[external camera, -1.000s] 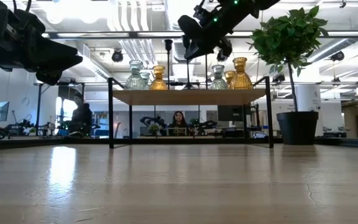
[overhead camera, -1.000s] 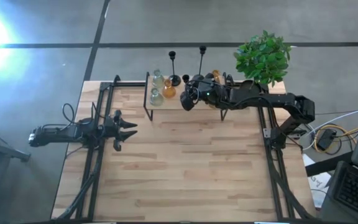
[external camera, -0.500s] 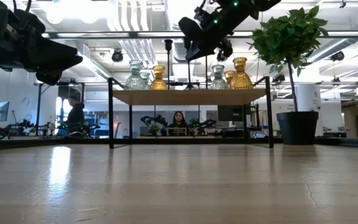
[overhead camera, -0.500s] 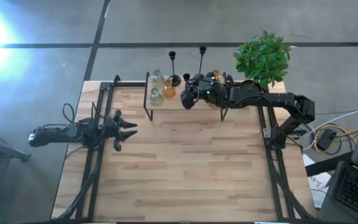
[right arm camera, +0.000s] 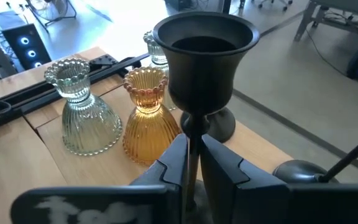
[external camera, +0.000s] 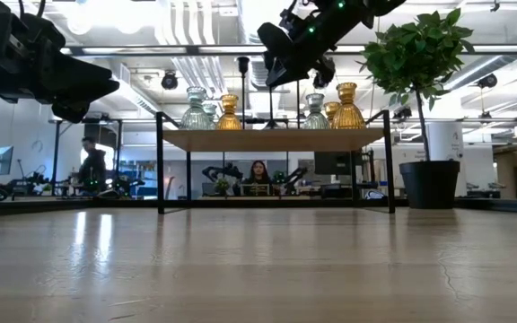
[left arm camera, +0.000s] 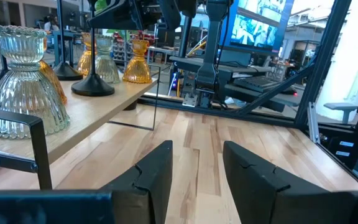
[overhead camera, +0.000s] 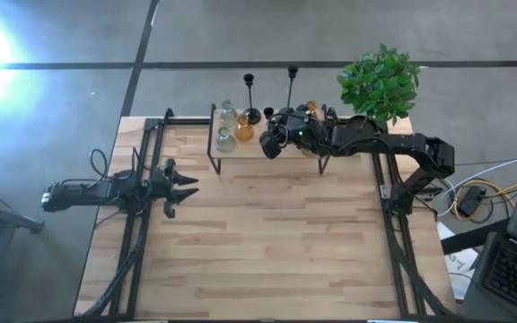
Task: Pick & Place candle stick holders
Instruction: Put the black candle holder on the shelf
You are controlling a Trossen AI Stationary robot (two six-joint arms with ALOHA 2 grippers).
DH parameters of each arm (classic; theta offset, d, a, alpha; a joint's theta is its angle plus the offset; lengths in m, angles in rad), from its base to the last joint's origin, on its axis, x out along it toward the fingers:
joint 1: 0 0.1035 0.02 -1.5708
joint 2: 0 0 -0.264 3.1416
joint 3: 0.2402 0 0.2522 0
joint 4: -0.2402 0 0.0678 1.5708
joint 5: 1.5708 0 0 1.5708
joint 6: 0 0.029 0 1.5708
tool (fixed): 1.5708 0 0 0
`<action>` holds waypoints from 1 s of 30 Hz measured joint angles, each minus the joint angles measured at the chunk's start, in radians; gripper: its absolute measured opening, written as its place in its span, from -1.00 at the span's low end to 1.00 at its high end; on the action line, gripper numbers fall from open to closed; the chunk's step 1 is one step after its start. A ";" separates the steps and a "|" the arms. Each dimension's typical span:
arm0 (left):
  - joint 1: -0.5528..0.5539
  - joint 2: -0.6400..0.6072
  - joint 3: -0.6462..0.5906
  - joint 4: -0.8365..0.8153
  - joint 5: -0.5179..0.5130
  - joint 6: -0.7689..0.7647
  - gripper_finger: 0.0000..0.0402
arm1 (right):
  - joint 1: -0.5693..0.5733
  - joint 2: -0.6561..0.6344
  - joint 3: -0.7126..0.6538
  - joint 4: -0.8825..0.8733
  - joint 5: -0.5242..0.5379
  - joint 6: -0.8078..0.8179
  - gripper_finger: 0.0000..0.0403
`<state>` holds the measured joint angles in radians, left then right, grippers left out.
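A wooden shelf (overhead camera: 245, 149) on black legs stands at the table's far edge. It bears clear glass holders (right arm camera: 82, 121), amber glass holders (right arm camera: 146, 121) and black thin-stemmed holders (overhead camera: 250, 99). My right gripper (right arm camera: 193, 148) is over the shelf (external camera: 272, 139), shut on a black holder whose cup (right arm camera: 205, 53) rises upright above the fingers. It also shows in the high view (overhead camera: 268, 144) and in the low view (external camera: 276, 65). My left gripper (overhead camera: 189, 187) hovers open and empty over the table's left side, and it also shows in the left wrist view (left arm camera: 197, 152). My right gripper pinches the black holder's thin stem (right arm camera: 193, 132) between its two fingers, just below the cup. The fingers (right arm camera: 173, 163) lie across the stem. The holder stands upright in the hold. Its base rests on the shelf.
A black pot with a green plant (overhead camera: 380, 82) stands at the shelf's right end, close to my right arm. Two more black holder bases (right arm camera: 224, 124) stand just beyond the held one. Bare wooden table (overhead camera: 276, 242) stretches in front of the shelf. People show in the room beyond.
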<state>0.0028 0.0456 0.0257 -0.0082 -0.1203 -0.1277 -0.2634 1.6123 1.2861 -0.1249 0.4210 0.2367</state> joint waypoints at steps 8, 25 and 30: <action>0.000 0.000 0.000 0.000 0.000 0.000 -0.27 | -0.002 0.000 0.000 -0.008 0.000 -0.001 -0.80; 0.000 0.000 0.000 0.000 0.000 0.000 -0.27 | -0.010 0.000 0.000 -0.019 -0.012 -0.013 -0.80; 0.000 0.000 0.000 0.000 0.000 0.000 -0.27 | -0.018 -0.001 0.000 -0.019 -0.025 -0.013 -0.80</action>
<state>0.0025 0.0456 0.0257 -0.0082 -0.1200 -0.1279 -0.2814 1.6112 1.2861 -0.1440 0.3964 0.2234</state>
